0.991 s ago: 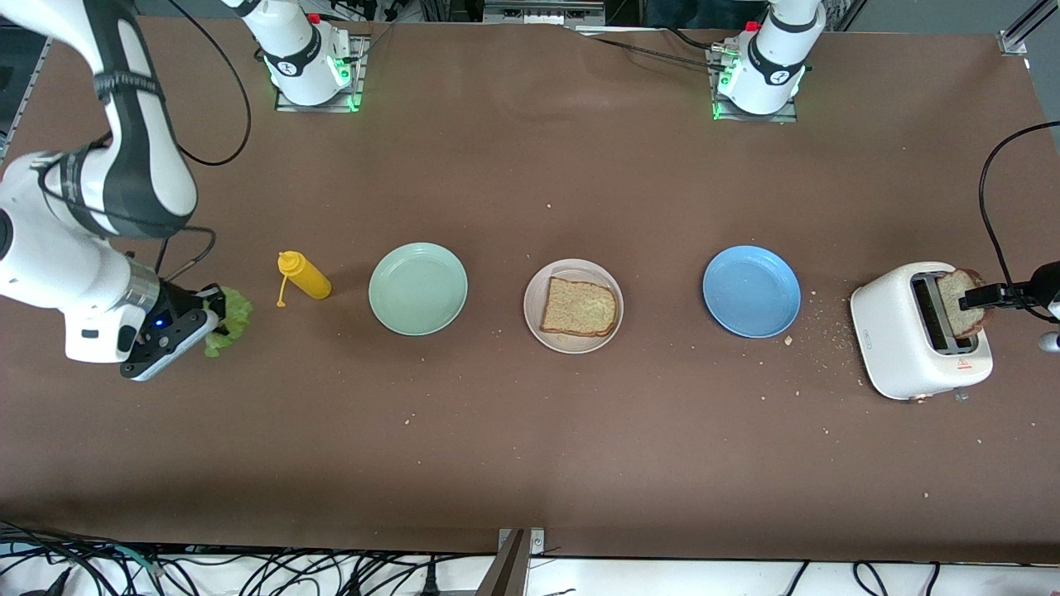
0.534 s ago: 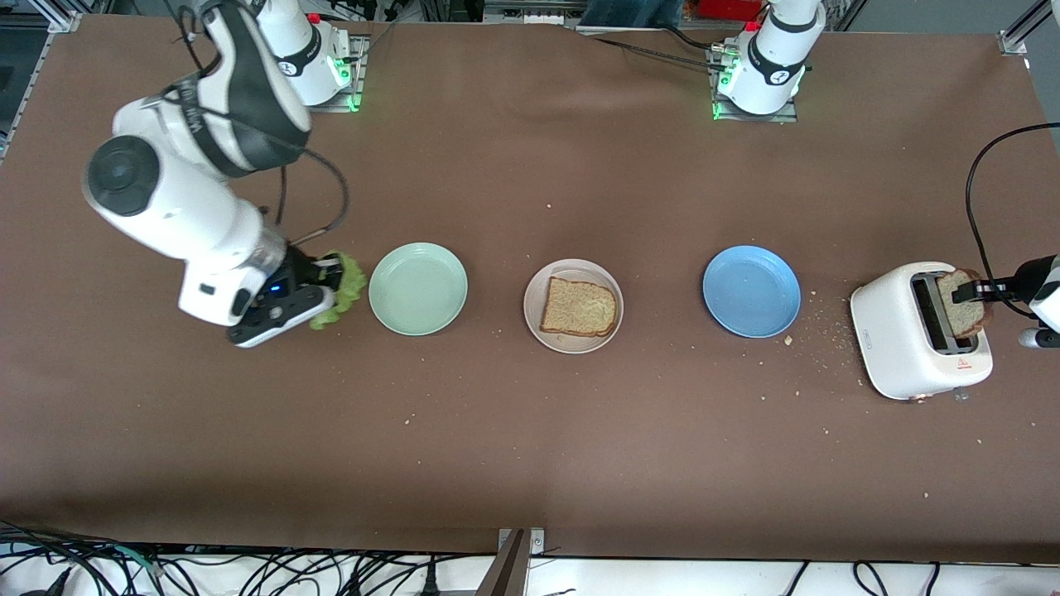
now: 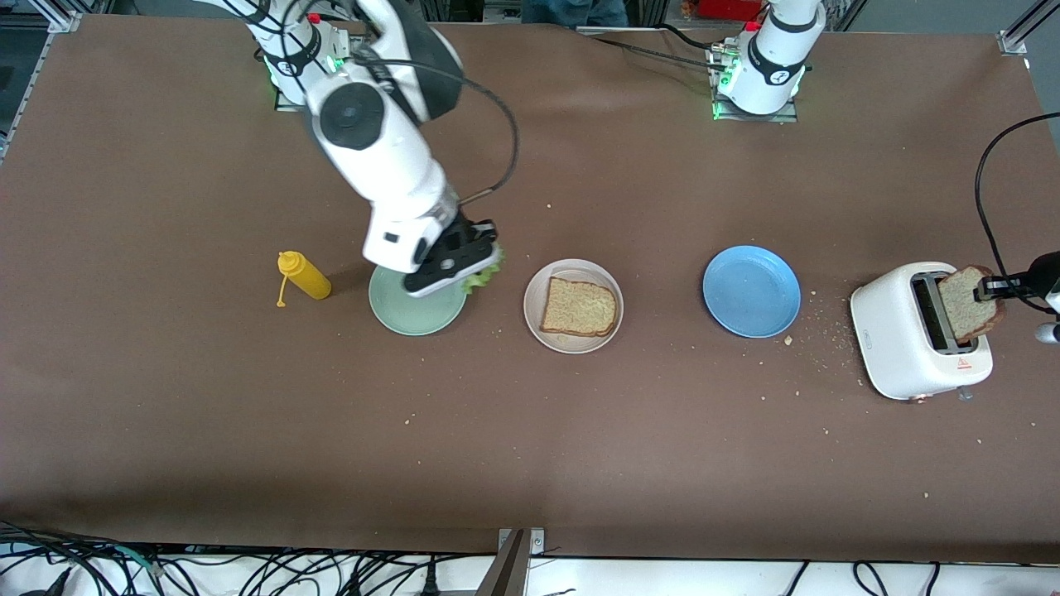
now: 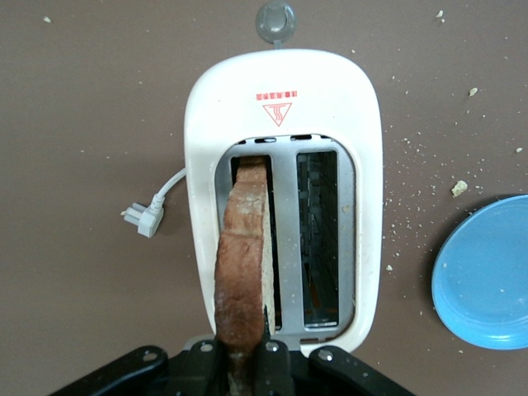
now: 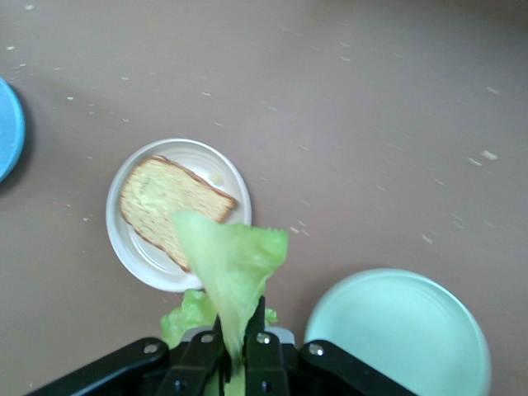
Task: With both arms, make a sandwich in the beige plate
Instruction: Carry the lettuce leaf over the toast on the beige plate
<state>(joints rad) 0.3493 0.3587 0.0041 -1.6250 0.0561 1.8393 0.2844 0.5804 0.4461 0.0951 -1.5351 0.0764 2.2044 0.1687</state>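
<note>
Across the table in the front view, the right gripper [image 3: 479,263] has travelled from the right arm's end of the table to hang over the edge of the mint-green plate [image 3: 414,319], its fingers clamped on the lettuce leaf [image 3: 480,280]. The yellow squeeze bottle [image 3: 304,276], hidden by the arm half a second ago, shows again. One toast slice [image 3: 580,307] lies unmoved in the beige plate [image 3: 538,285], between the mint-green plate and the blue plate [image 3: 751,290]. At the left arm's end, the left gripper [image 3: 994,288], open a second ago, now pinches the second toast slice [image 3: 966,301] over the white toaster [image 3: 898,339].

From the left wrist view, the fingers grip the upright slice [image 4: 245,264] by its edge, over one slot of the toaster [image 4: 363,148].

From the right wrist view, the closed fingers hold the leaf [image 5: 233,268], which hangs over the beige plate's [image 5: 136,247] rim, beside the slice [image 5: 169,206] lying in the plate.
</note>
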